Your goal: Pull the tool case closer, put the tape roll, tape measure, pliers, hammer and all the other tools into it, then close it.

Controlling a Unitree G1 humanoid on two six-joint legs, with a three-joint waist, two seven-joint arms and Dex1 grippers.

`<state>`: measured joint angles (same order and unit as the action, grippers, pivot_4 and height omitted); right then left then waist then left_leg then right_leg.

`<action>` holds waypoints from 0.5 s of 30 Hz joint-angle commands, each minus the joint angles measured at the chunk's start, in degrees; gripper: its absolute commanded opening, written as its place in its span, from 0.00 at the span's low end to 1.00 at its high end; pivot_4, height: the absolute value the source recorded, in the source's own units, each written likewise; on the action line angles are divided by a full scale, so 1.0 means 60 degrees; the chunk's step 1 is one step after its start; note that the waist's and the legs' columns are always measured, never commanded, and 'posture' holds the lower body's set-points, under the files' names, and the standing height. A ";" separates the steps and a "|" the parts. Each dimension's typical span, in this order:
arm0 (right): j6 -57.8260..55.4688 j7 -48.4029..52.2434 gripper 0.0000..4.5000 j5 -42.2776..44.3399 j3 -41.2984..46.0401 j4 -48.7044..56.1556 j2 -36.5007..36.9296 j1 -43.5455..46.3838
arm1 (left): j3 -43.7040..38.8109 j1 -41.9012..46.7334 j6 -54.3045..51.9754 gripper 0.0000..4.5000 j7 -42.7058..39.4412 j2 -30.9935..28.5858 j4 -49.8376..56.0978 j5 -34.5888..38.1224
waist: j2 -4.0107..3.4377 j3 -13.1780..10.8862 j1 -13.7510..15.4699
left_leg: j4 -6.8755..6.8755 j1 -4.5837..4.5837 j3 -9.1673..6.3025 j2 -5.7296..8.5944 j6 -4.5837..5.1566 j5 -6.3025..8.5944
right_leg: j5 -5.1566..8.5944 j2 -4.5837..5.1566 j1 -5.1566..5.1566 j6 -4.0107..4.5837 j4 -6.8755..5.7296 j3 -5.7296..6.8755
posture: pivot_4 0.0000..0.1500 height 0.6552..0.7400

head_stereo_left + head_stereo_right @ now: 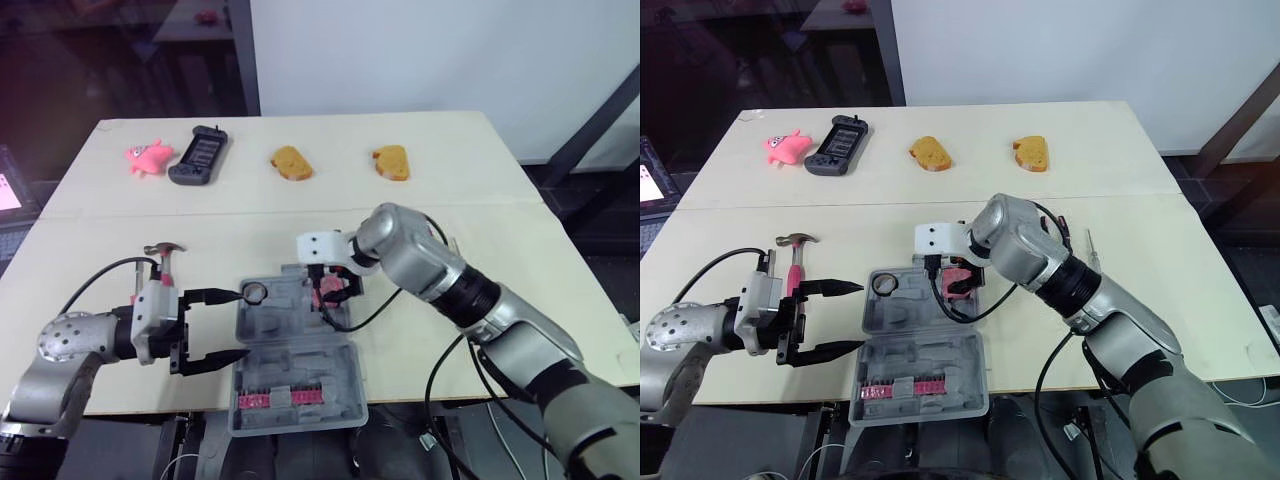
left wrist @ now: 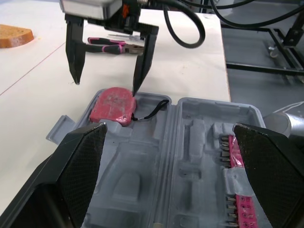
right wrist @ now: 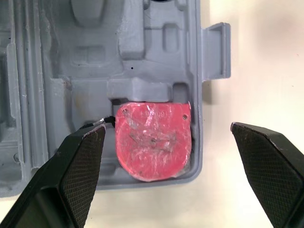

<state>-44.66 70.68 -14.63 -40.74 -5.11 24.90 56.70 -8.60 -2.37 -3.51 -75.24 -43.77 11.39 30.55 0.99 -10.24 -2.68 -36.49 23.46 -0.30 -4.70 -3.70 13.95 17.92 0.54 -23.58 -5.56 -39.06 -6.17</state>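
The grey tool case (image 1: 296,352) lies open at the table's front edge, with pink bit rows (image 1: 280,398) in its near half. A red tape measure (image 3: 153,140) sits in a recess at the case's far right corner. My right gripper (image 2: 105,85) hovers just above it, open and holding nothing. A dark tape roll (image 1: 254,293) lies in the far left corner. My left gripper (image 1: 240,323) is open at the case's left edge. The hammer (image 1: 160,258) lies behind my left wrist. Pliers (image 2: 111,46) rest on the table beyond the case, and a screwdriver (image 1: 1092,250) lies to the right.
Along the table's far side lie a pink toy (image 1: 145,157), a black handheld console (image 1: 198,156) and two bread pieces (image 1: 291,163) (image 1: 391,162). Cables hang from both arms. The case overhangs the table's front edge.
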 commanded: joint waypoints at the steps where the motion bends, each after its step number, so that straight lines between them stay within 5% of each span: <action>1: 0.0026 -0.0128 0.73 0.0161 0.0342 0.0239 0.0032 -0.0057 | -0.0011 0.0064 -0.0011 1.00 -0.0032 -0.0047 0.0198 0.0105 | 0.0000 0.0000 -0.0001 | 0.0000 0.0000 0.0000 0.0000 0.0000 0.0000 | 0.0000 0.0000 0.0000 0.0000 0.0000 0.0000 | 1.00 1.00; 4: 0.0049 -0.0230 0.40 0.0169 0.0378 0.0245 0.0040 -0.0133 | -0.0016 0.0058 -0.0016 1.00 -0.0035 -0.0052 0.0199 0.0105 | 0.0000 0.0000 -0.0005 | 0.0001 0.0000 0.0000 0.0000 0.0000 0.0000 | 0.0000 0.0000 -0.0001 0.0000 0.0000 0.0000 | 1.00 1.00; 15: -0.0091 -0.1005 0.40 0.0608 0.1176 0.0994 0.0200 -0.1161 | -0.0062 -0.0023 -0.0010 1.00 0.0012 -0.0055 0.0245 0.0097 | 0.0001 0.0000 0.0003 | 0.0001 0.0000 0.0000 0.0000 0.0000 0.0000 | 0.0001 0.0000 0.0000 0.0000 0.0000 0.0000 | 1.00 1.00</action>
<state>-45.43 66.19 -12.03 -36.40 -1.95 25.85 50.21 -8.59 -2.37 -3.53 -75.16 -43.78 11.41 30.54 0.99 -10.24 -2.66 -36.48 23.46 -0.30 -4.70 -3.70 13.95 17.93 0.54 -23.58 -5.56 -39.06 -6.17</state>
